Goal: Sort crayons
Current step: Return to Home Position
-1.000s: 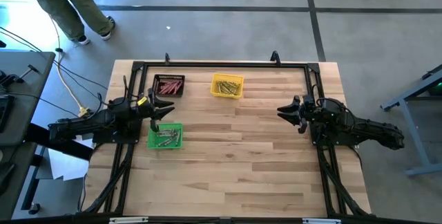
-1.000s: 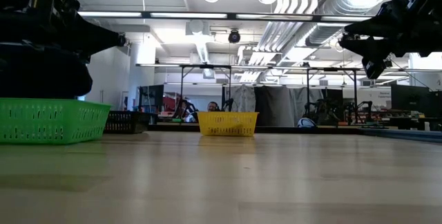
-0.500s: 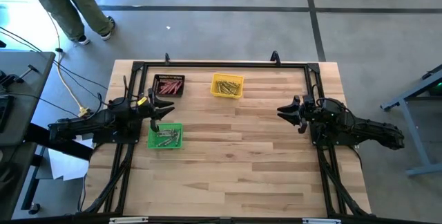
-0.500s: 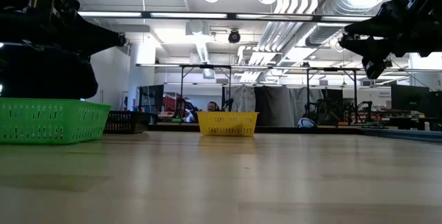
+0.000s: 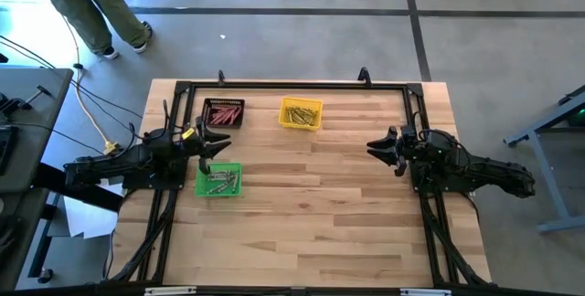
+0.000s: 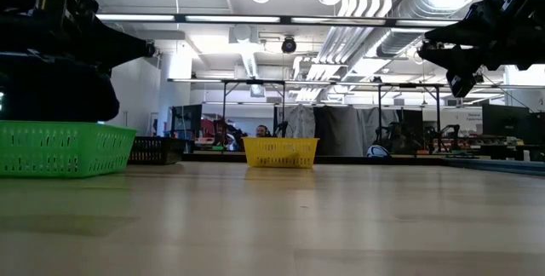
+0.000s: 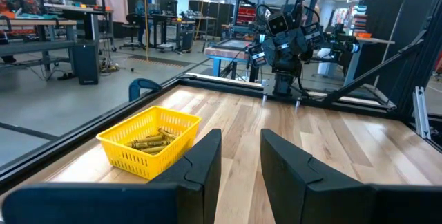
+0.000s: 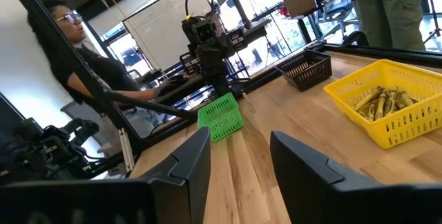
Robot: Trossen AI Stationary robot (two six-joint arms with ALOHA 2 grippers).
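The crayons lie in three small bins on the wooden table. Red crayons point(image 5: 223, 113) fill the black bin point(image 5: 207, 104), yellow-gold crayons point(image 5: 300, 113) the yellow bin point(image 5: 284, 124), and greenish-grey crayons point(image 5: 219, 180) the green bin point(image 5: 201, 189). My left gripper point(image 5: 218, 146) hovers level above the table between the black and green bins, open, with nothing between its fingers point(image 7: 240, 141). My right gripper point(image 5: 375, 147) hovers level at the table's right side, open and empty point(image 8: 239, 141). Both stand well above the tabletop in the low view.
A black metal frame point(image 5: 292, 85) runs around the table's edges. Bare wood point(image 5: 320, 214) spans the table's middle and near half. A person point(image 5: 91, 4) stands on the floor beyond the far left corner, and another person point(image 8: 83, 65) sits behind the left arm.
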